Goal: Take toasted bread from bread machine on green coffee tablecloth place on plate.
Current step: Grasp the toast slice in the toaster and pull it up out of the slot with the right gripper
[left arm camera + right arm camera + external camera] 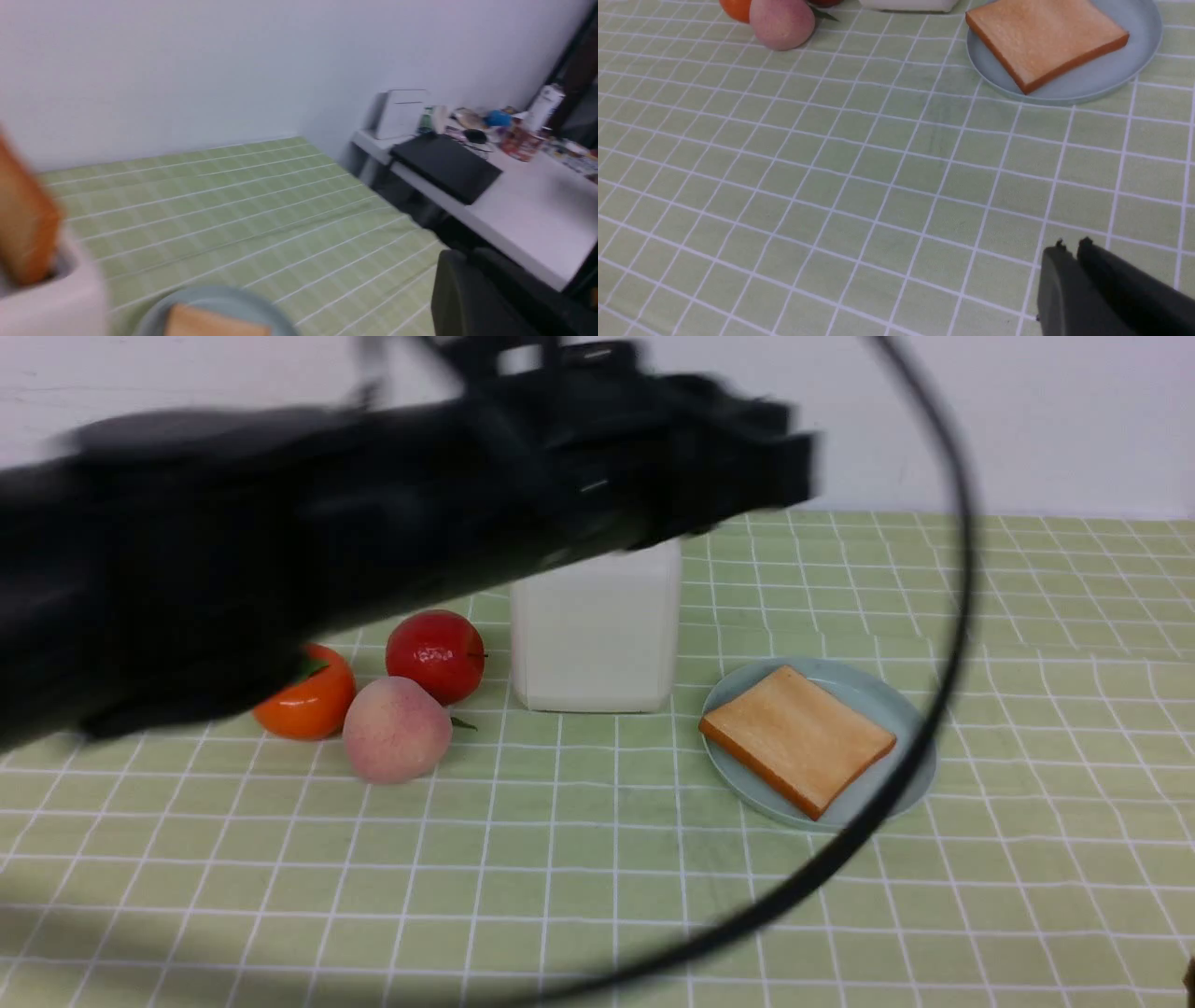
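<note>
The white bread machine (596, 635) stands on the green coffee tablecloth (560, 859), its top hidden by my blurred left arm (373, 523). In the left wrist view one toasted bread slice (23, 219) stands upright in the bread machine's (51, 303) slot. The other slice (798, 737) lies flat on the pale blue-green plate (896, 709), just right of the machine. My left gripper (467, 254) is shut and empty, off to the side of the machine. My right gripper (1071, 245) is shut and empty, high over the cloth, nearer to me than the plate (1125, 70).
A persimmon (306, 700), a red apple (434, 655) and a peach (397, 728) sit left of the bread machine. A black cable (934, 709) loops across the front view. A side desk with a black laptop (446, 165) and clutter stands beyond the table's edge.
</note>
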